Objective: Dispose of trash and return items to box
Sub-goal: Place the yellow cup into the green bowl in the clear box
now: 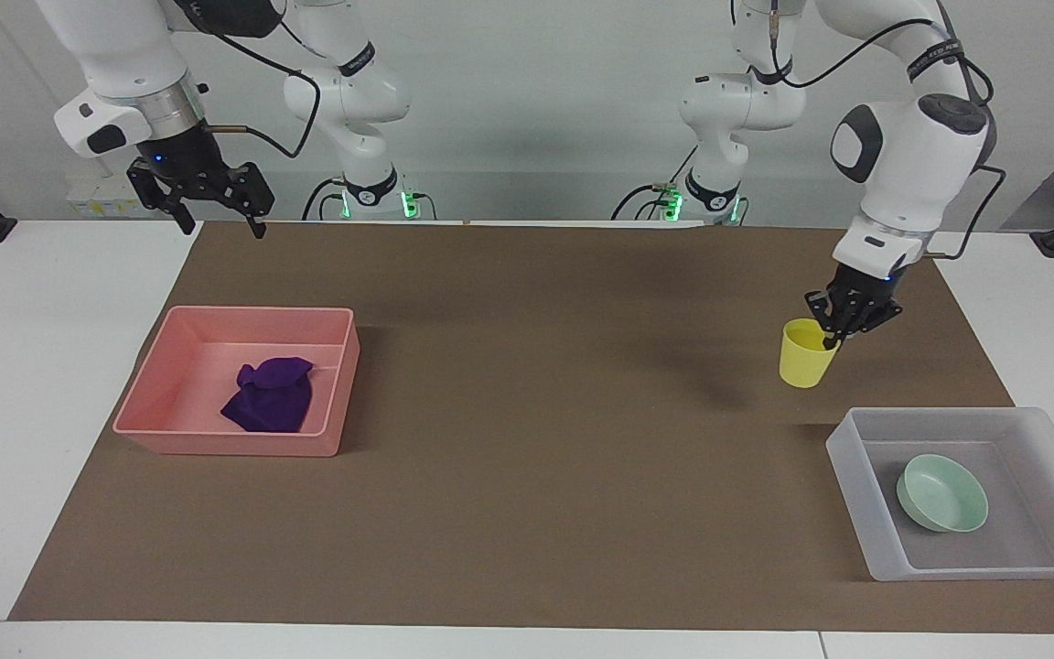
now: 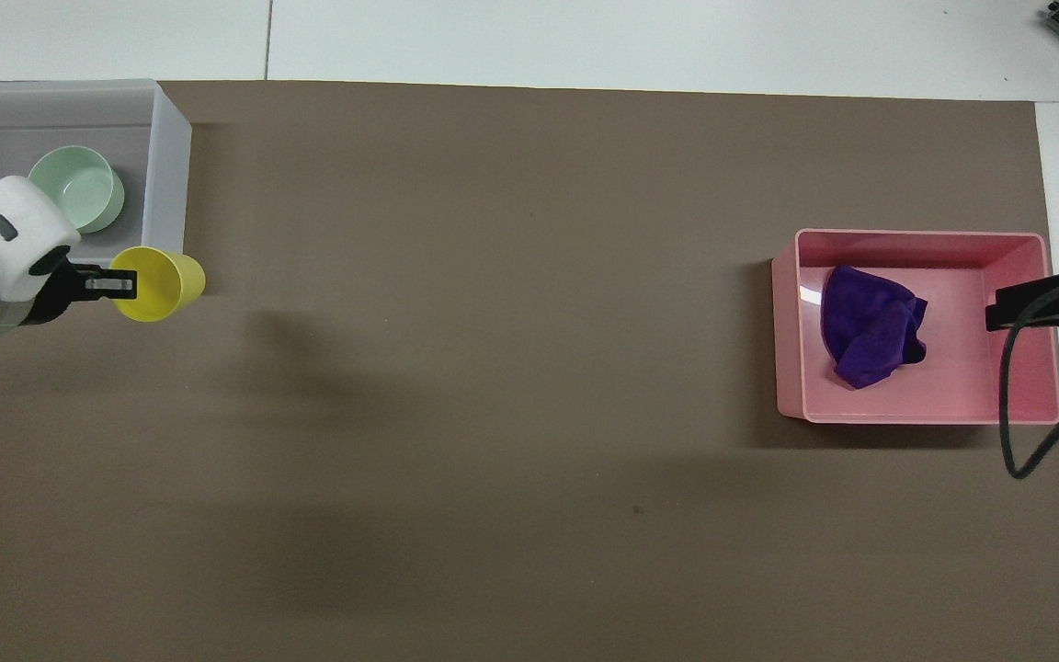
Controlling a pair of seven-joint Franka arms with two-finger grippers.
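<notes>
My left gripper [image 1: 831, 340] [image 2: 120, 284] is shut on the rim of the yellow cup [image 1: 805, 355] [image 2: 162, 282] and holds it in the air over the brown mat, close to the translucent white box [image 1: 847, 453] [image 2: 166, 138]. The mint-green bowl [image 1: 941, 493] [image 2: 77, 188] lies in that box. The purple cloth trash [image 1: 271, 394] [image 2: 870, 326] lies in the pink tray [image 1: 216, 439] [image 2: 791, 331]. My right gripper [image 1: 213, 215] hangs open, high over the pink tray; in the overhead view only a black part of the right arm [image 2: 1030, 303] shows.
The brown mat [image 1: 509, 439] [image 2: 511, 368] covers most of the white table. The pink tray stands toward the right arm's end, the white box toward the left arm's end. A black cable [image 2: 1012, 405] hangs from the right arm beside the pink tray.
</notes>
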